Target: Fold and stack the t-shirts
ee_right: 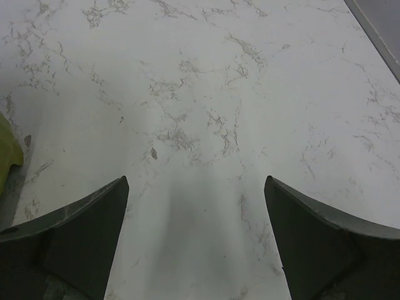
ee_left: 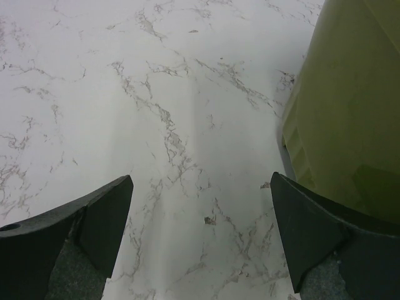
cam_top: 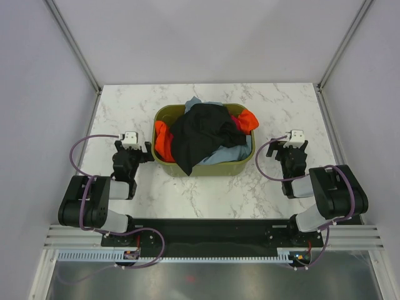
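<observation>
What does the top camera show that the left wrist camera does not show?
Only the top camera: what lies heaped in the basket, a black shirt on top, an orange shirt at its left, a grey-blue shirt at the near right; also the right gripper. Only the left wrist camera: a close look at the left gripper, fingers wide apart, nothing between them. Both: the basket's green outer wall and the white marble table.
</observation>
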You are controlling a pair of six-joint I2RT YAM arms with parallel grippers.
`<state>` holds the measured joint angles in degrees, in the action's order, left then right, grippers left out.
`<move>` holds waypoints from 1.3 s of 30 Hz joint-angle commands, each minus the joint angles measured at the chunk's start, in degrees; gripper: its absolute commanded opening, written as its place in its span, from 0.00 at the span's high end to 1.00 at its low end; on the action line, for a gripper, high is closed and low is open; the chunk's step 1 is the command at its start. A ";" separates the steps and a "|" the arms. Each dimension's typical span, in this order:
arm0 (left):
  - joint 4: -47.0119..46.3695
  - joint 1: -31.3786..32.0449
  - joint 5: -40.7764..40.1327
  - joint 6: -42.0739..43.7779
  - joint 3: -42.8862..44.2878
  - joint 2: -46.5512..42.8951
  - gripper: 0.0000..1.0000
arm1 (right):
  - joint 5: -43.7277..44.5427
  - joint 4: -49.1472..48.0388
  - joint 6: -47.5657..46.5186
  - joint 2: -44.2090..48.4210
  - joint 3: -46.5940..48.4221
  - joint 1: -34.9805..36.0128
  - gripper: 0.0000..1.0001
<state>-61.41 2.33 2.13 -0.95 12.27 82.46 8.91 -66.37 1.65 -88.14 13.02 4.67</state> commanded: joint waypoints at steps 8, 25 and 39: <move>-3.10 0.05 0.86 2.44 0.47 -0.36 0.00 | -0.56 -1.57 -0.24 0.07 1.05 0.08 0.02; -2.49 -0.31 1.21 2.01 0.91 -0.19 0.00 | -11.72 66.21 21.37 25.85 44.39 7.01 0.02; 50.42 4.18 -19.53 -16.60 22.28 -20.30 0.00 | -12.95 83.77 20.41 -1.06 68.72 22.75 0.02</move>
<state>-23.88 6.17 -12.34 -7.84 34.76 67.31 -2.79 14.52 20.95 -88.53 77.06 25.63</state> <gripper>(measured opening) 0.993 0.982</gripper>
